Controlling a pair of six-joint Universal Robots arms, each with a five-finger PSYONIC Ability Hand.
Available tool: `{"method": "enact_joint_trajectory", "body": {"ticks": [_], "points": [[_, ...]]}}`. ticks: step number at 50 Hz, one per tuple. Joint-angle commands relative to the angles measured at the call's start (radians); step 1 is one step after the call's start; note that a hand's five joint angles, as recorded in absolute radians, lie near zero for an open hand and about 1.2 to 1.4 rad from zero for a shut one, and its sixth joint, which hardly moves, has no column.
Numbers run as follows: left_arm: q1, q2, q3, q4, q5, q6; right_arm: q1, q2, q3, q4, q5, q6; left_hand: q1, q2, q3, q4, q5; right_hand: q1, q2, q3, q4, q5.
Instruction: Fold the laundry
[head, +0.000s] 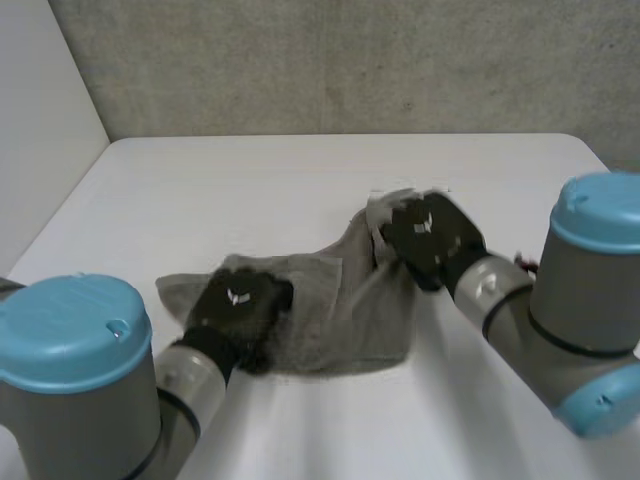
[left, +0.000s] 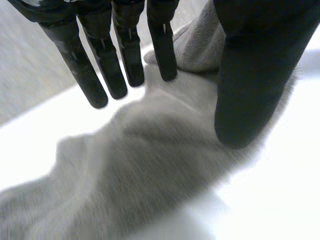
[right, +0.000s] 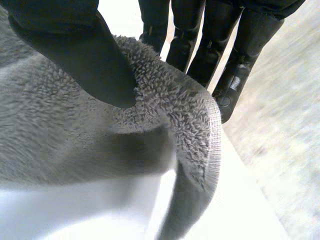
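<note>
A grey fleecy towel (head: 345, 315) lies crumpled on the white table (head: 250, 185). My left hand (head: 240, 305) moves above the towel's left part, near its left edge. In the left wrist view its fingers (left: 100, 70) stand straight above the towel (left: 150, 165) and the thumb (left: 250, 80) is over the cloth, with nothing pinched. My right hand (head: 430, 240) holds the towel's far right corner lifted off the table. In the right wrist view the thumb (right: 80, 50) presses the hemmed edge of the towel (right: 190, 115) against the fingers (right: 235, 75).
A grey wall runs behind the table's far edge. Bare white tabletop lies beyond the towel and to its left and right. Both arms come in from the near side.
</note>
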Motion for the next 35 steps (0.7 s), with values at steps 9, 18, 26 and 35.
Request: {"method": "enact_joint_trajectory", "body": {"ticks": [9, 18, 26, 35], "points": [[0.189, -0.013, 0.191, -0.007, 0.126, 0.047, -0.136, -0.123, 0.254, -0.014, -0.140, -0.015, -0.241, -0.241, -0.247, -0.246, -0.245, 0.437, 0.226, 0.216, 0.204, 0.244], [0.193, -0.182, 0.248, 0.001, 0.381, 0.184, -0.143, -0.323, 0.281, -0.045, -0.179, 0.001, -0.200, -0.200, -0.206, -0.205, -0.204, 0.437, 0.226, 0.216, 0.204, 0.244], [0.193, -0.269, 0.276, 0.002, 0.597, 0.207, -0.140, -0.405, 0.281, -0.042, -0.177, -0.002, -0.094, -0.095, -0.101, -0.100, -0.099, 0.437, 0.226, 0.216, 0.204, 0.244], [0.193, -0.308, 0.291, 0.005, 0.663, 0.209, -0.142, -0.367, 0.262, -0.046, -0.170, -0.016, 0.338, 0.337, 0.331, 0.332, 0.333, 0.437, 0.226, 0.216, 0.204, 0.244]]}}
